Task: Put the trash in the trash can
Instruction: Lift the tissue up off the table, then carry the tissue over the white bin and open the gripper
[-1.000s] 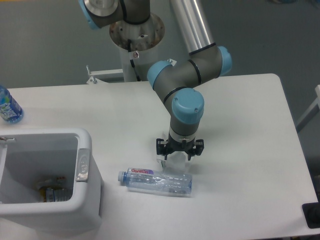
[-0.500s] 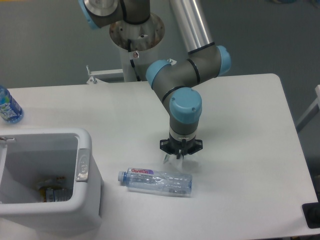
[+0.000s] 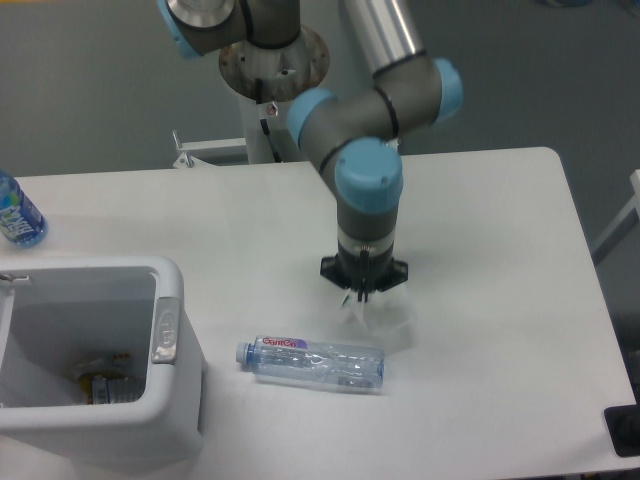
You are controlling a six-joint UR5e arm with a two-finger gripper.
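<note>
gripper mid-frame pinched on crumpled whitish translucent wrapper, lifted. one clear crushed bottle on white table below. one white boxy bin lower left. one blue-labelled bottle left edge.

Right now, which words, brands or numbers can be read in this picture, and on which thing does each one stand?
Crushed clear bottle, red lettering on its label: a short brand word, too blurred to read with certainty.
Blue-labelled bottle at the table's left edge: print too small to read.
Trash can, its grey latch: no readable text.
Gripper and the crumpled wrapper it holds: no text visible.
</note>
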